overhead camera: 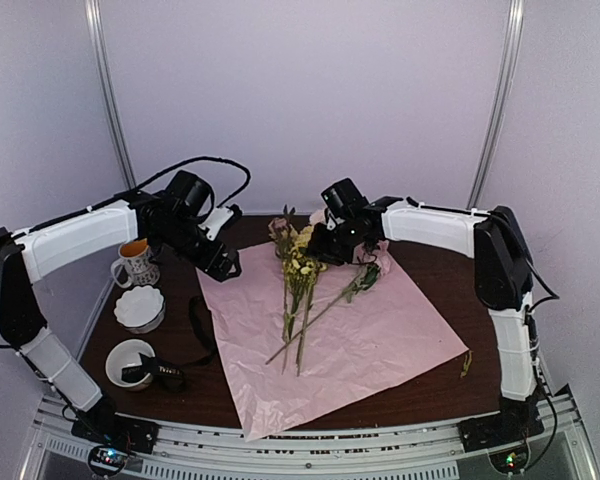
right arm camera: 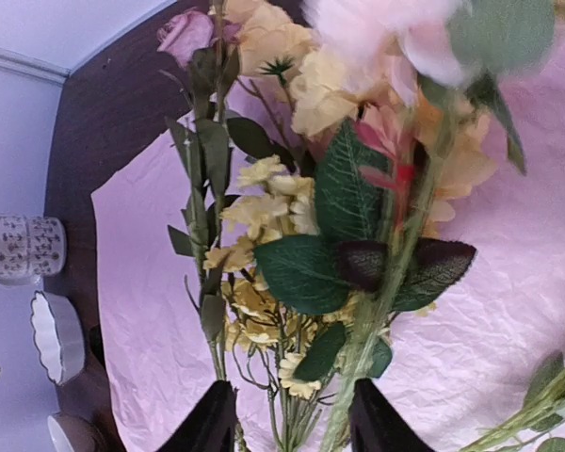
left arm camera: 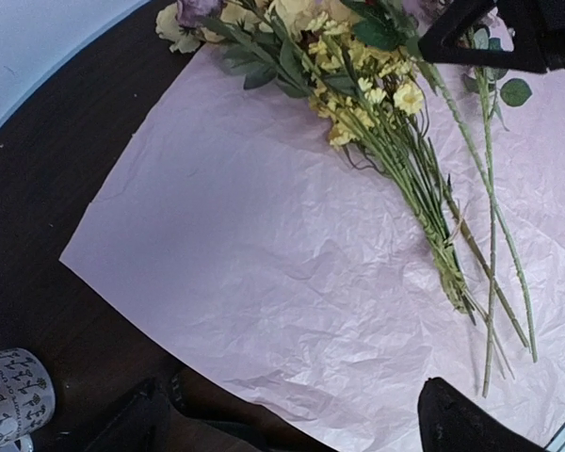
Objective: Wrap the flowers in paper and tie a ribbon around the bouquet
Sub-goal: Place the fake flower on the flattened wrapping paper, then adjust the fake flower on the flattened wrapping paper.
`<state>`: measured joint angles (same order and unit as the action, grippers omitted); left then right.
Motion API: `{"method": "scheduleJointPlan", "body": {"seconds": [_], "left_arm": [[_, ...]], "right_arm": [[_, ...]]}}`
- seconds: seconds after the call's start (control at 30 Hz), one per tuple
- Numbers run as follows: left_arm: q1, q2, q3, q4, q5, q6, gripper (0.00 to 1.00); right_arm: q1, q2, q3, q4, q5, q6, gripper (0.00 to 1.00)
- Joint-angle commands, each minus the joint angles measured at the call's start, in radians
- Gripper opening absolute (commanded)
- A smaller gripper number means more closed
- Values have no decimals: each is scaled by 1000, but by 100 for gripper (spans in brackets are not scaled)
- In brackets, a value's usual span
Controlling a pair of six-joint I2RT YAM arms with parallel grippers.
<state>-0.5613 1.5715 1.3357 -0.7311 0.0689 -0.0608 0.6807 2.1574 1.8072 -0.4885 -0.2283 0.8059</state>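
Observation:
The lilac-pink paper (overhead camera: 380,340) lies flat and crinkled on the dark table. The flowers (overhead camera: 298,268) lie on it, with yellow, cream and pink heads at the far edge and their stems pointing toward me. My right gripper (overhead camera: 322,245) hovers at the flower heads. In the right wrist view its jaws (right arm camera: 292,428) stand open, straddling the green stems (right arm camera: 358,358) without pinching them. My left gripper (overhead camera: 225,265) is wide open over the paper's left edge (left arm camera: 264,254), with nothing between its fingers (left arm camera: 461,419). The black ribbon (overhead camera: 202,335) lies curled on the table left of the paper.
A patterned mug (overhead camera: 135,262), a scalloped white bowl (overhead camera: 140,308) and a second white bowl (overhead camera: 130,362) stand along the table's left side. One leafy stem (overhead camera: 352,288) lies diagonally across the paper, to the right of the bunch. A small sprig (overhead camera: 467,362) lies near the right edge.

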Motion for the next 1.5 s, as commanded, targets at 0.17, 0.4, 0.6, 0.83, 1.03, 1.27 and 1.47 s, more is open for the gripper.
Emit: {"method": "scheduleJointPlan", "body": {"seconds": [0.17,0.4,0.6,0.83,1.03,1.27,1.47], "left_arm": [[9,156,41,-13,103,12,63],[2,237,53,46,117,7,52],[-47,333,134,30,43,1,50],[-63,422,219,-9,10,-106,57],[-93,454,161,52,35,-132,57],[-134,461,131,119,52,-74,57],[-134,484,121,164,148,-62,57]], "right_arm": [[-19,-86,175,-336,216,-231,58],[-60,-269,-164,-339,368,-305,50],[-75,-228,-234,-334,376,-331,41],[-76,3,-5,-429,233,-318,41],[-78,-7,-105,-349,198,-302,41],[-100,9,53,-477,200,-430,50],[-136,-140,-121,-427,234,-403,52]]}}
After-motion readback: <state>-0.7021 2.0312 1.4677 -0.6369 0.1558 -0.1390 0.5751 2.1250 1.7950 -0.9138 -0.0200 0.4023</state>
